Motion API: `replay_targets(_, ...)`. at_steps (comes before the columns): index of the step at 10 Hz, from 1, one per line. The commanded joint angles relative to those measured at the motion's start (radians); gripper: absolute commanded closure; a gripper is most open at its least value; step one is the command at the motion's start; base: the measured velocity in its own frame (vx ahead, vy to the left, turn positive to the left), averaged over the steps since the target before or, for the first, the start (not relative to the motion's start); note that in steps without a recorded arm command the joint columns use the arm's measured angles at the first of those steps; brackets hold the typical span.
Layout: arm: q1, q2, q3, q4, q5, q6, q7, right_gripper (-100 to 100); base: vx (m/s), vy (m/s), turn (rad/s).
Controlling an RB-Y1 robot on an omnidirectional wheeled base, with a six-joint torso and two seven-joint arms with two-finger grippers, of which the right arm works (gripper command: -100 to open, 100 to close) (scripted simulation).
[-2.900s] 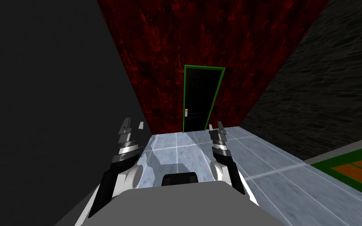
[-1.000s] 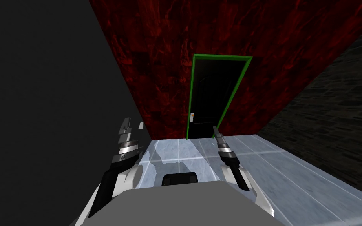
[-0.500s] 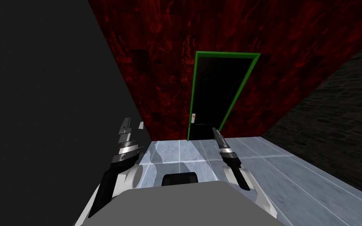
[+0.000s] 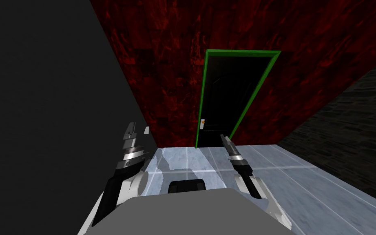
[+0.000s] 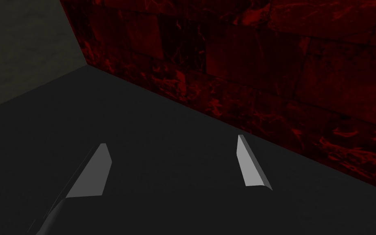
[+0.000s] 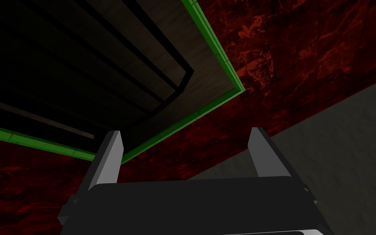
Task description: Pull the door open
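Right tool [image 6: 185, 136] hung empty, fingers spread wide; left tool [image 5: 171, 147] likewise, beside a dark grey wall [image 4: 40, 102]. At the floor's [image 4: 305, 183] far edge, a red wall [image 4: 162, 61] held the shut dark door [image 4: 228, 94] in its green frame [image 4: 242, 52], with a small pale handle [image 4: 202, 122] at its left edge, clear of both tools.

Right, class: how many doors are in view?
1: a dark door in the red wall ahead, past the right gripper. Others may lie out of view.
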Motion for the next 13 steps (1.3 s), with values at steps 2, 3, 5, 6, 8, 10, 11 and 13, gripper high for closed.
replay_targets(2, -0.006, 0.002, -0.029, 0.028, 0.049, -0.012, 0.026, -100, 0.100, 0.013, 0.030)
replay_targets(3, -0.009, 0.002, -0.041, 0.039, 0.067, -0.017, 0.035, -100, 0.100, 0.002, 0.029)
replay_targets(5, -0.015, 0.003, -0.063, 0.063, 0.103, -0.028, 0.054, -100, 0.105, 0.008, 0.032)
replay_targets(6, -0.018, 0.004, -0.075, 0.074, 0.120, -0.033, 0.064, -100, 0.100, 0.003, 0.030)
replay_targets(8, -0.024, 0.008, -0.097, 0.096, 0.156, -0.043, 0.082, -100, 0.106, 0.006, 0.029)
replay_targets(10, -0.029, 0.011, -0.119, 0.119, 0.191, -0.053, 0.100, -100, 0.101, 0.004, 0.032)
replay_targets(11, -0.035, 0.015, -0.140, 0.141, 0.224, -0.062, 0.118, -100, 0.137, 0.009, 0.052)
replay_targets(13, -0.040, 0.020, -0.161, 0.162, 0.257, -0.072, 0.136, -100, 0.136, 0.004, 0.031)
